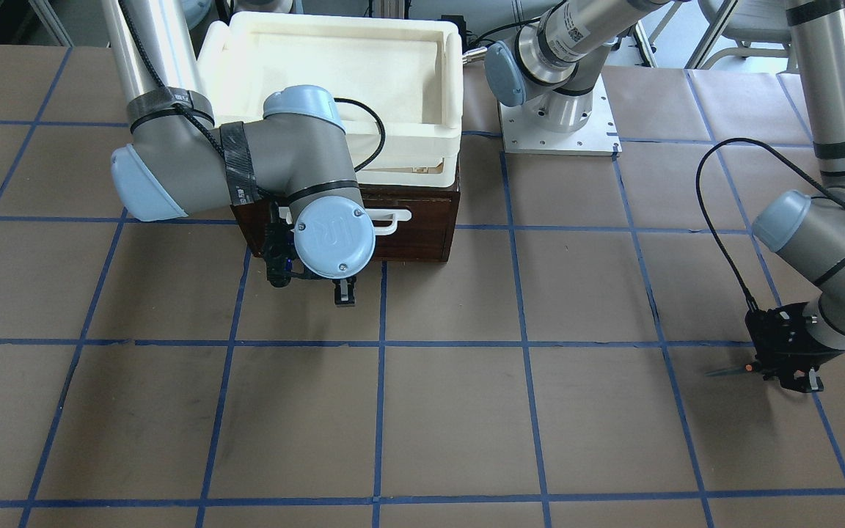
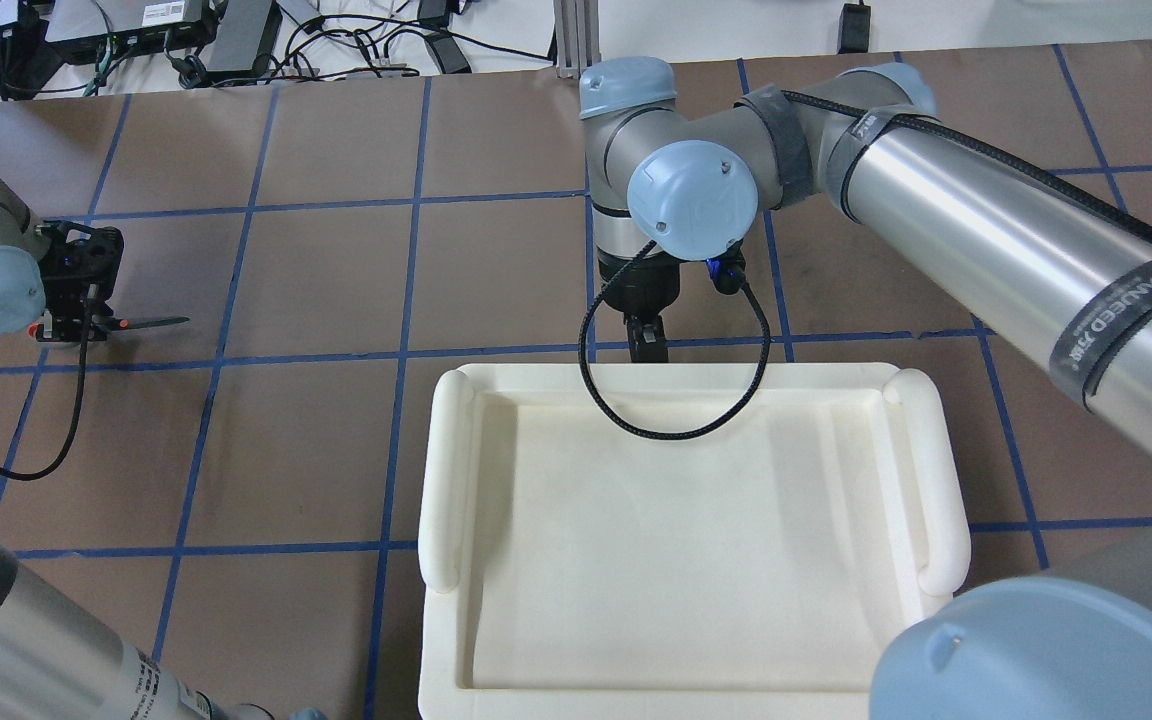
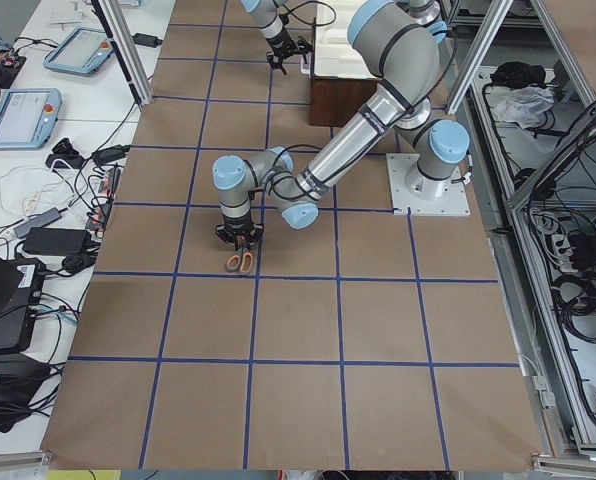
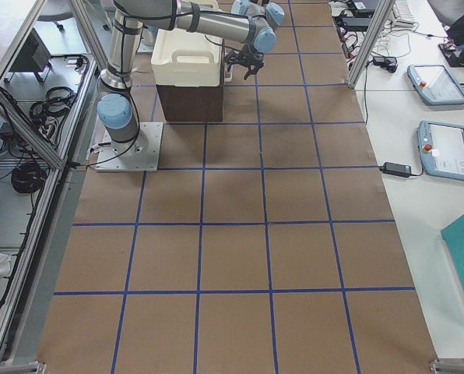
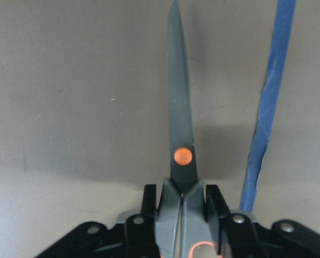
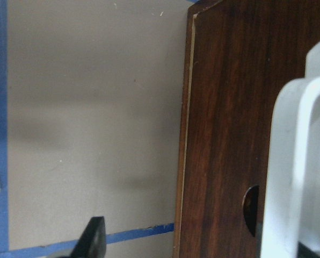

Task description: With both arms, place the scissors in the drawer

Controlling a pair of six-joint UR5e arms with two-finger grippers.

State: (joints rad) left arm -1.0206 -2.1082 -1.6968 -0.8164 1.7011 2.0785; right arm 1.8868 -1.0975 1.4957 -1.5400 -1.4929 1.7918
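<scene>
Scissors point(image 5: 180, 123): gripped near the robot's left end of the surface point(image 1: 452, 411), blades closed and level, tips pointing toward the middle; well apart from the drawer.
Left tool point(image 5: 181, 207): clamped on the scissors just behind the orange pivot dot point(image 5: 182, 156), one finger on each side of the shanks; the loops sat mostly below the wrist view's edge.
Lift: it could not be told whether the scissors hung clear of the surface or rested on it; a soft shadow lay under the blades.
Blue tape line point(image 5: 267, 107): ran just beside the blades, not touching them.
Right tool point(image 2: 646, 345): farther along, in front of the drawer, jaws apart and gripping nothing; one black finger point(image 6: 94, 236) showed low in its wrist view.
White loop handle point(image 1: 393, 218): blurred and close at the right edge of that wrist view, not yet gripped.
Drawer point(image 1: 415, 238): front flush with its dark case, so it looked shut; none of the pale interior showed.
Cream tub point(image 1: 452, 88): sat on top of the drawer's case, farthest back by the robot's base.
Done, by my reading: scissors secured; right tool stationed at the handle.
Left to do: closing on the handle, pulling the drawer out, carrying the scissors across, releasing them inside.
</scene>
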